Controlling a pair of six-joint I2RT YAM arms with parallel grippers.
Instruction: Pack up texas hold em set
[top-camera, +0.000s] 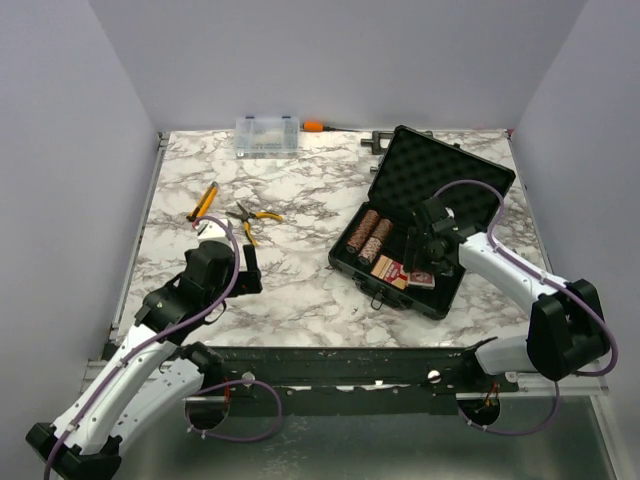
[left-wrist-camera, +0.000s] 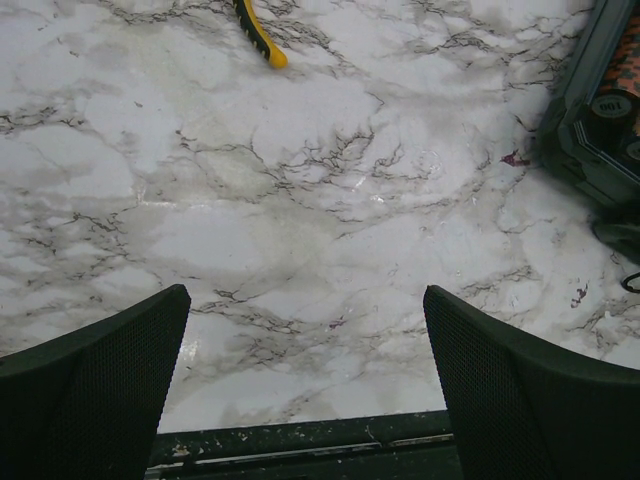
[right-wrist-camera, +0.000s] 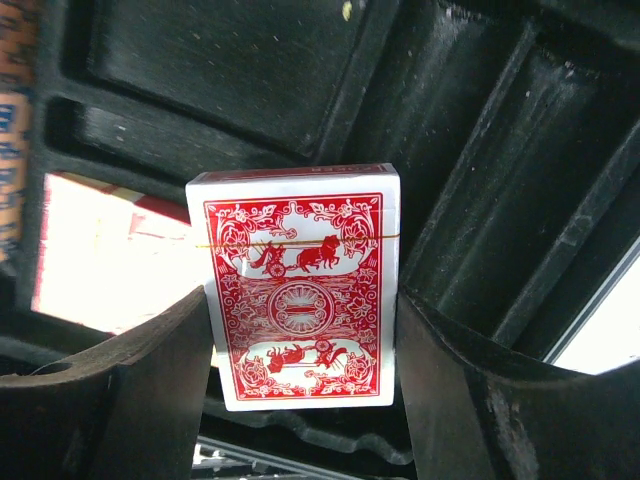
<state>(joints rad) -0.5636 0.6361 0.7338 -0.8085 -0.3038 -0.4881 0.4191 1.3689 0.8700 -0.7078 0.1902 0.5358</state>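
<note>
Right now right claw (right-wrist-camera: 302, 335) grips card deck (right-wrist-camera: 295, 250) across its width, long axis pointing fwd over case (right-wrist-camera: 250, 70); left claw (left-wrist-camera: 305, 385) open, well away

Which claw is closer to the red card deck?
The right claw. The red card deck sits squeezed between its fingers, over the black case. The left claw is wide open over the marble table, well off to the case's left.
</note>
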